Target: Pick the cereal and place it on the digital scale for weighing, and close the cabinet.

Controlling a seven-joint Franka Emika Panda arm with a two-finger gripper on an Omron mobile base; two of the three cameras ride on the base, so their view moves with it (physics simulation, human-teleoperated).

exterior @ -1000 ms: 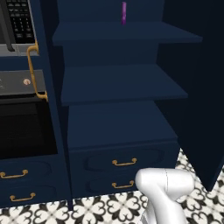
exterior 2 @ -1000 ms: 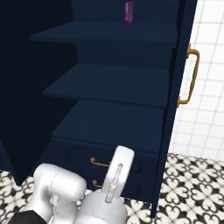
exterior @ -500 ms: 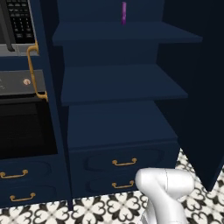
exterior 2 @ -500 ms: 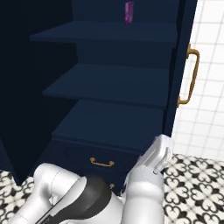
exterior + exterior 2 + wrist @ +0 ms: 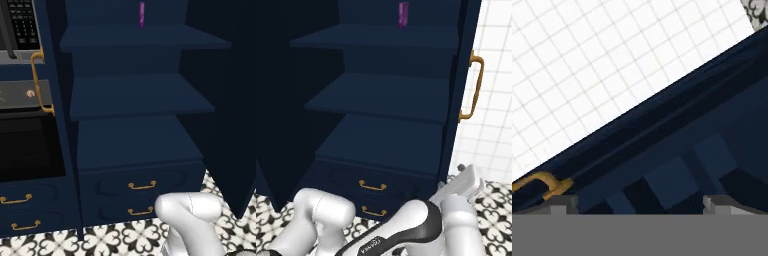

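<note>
The navy cabinet (image 5: 135, 95) stands with both doors open and its dark shelves (image 5: 386, 95) bare, apart from a slim purple packet (image 5: 141, 14) on the top shelf. The cereal and the digital scale are out of view. My arm is folded low in front of the cabinet's drawers. The gripper (image 5: 468, 179) sits low at the right, by the bottom of the open right door (image 5: 463, 75). In the hand view the gripper (image 5: 639, 204) is open with nothing between its tips. It looks across that door's edge (image 5: 662, 125) to the brass handle (image 5: 537, 184).
A black oven (image 5: 27, 145) and a keypad panel (image 5: 20, 22) stand left of the cabinet. Brass-handled drawers (image 5: 142, 186) run below. A white tiled wall (image 5: 496, 100) lies right of the open door, above the patterned floor (image 5: 125, 240).
The arm has swung to the right. The hand went from in front of the drawers to the foot of the open right door. The jaws stayed open.
</note>
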